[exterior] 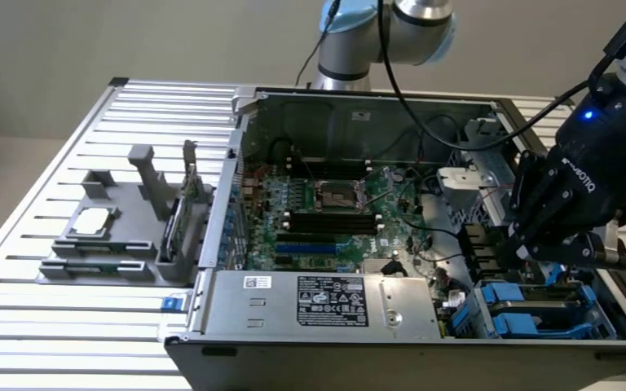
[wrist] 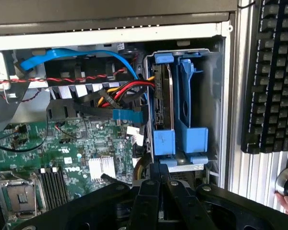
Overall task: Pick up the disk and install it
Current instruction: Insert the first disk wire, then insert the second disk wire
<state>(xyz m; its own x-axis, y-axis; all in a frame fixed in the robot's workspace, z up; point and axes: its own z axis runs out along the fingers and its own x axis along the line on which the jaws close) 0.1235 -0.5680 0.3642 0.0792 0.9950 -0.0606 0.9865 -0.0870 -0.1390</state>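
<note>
Disk point(wrist: 162, 103): edge-on in bright blue plastic carrier, seated in the case's drive bay point(wrist: 201, 96).
Gripper point(wrist: 159, 179): matte black, fingers pressed together, holding nothing, just beside the bay.
Case point(exterior: 324, 305): grey sheet metal, open-sided, on slatted worktop point(exterior: 63, 318).
Motherboard point(wrist: 72, 143): green.
Keyboard point(wrist: 273, 72): black.
Writing: white label on power supply point(exterior: 335, 301), unreadable.

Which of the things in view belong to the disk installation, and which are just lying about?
Part of the job:
- the disk, standing in its blue carrier inside the drive bay
- the gripper, shut, close by the disk

Lying about:
- the keyboard
- the grey holder with the silver chip
- the upright circuit card
</note>
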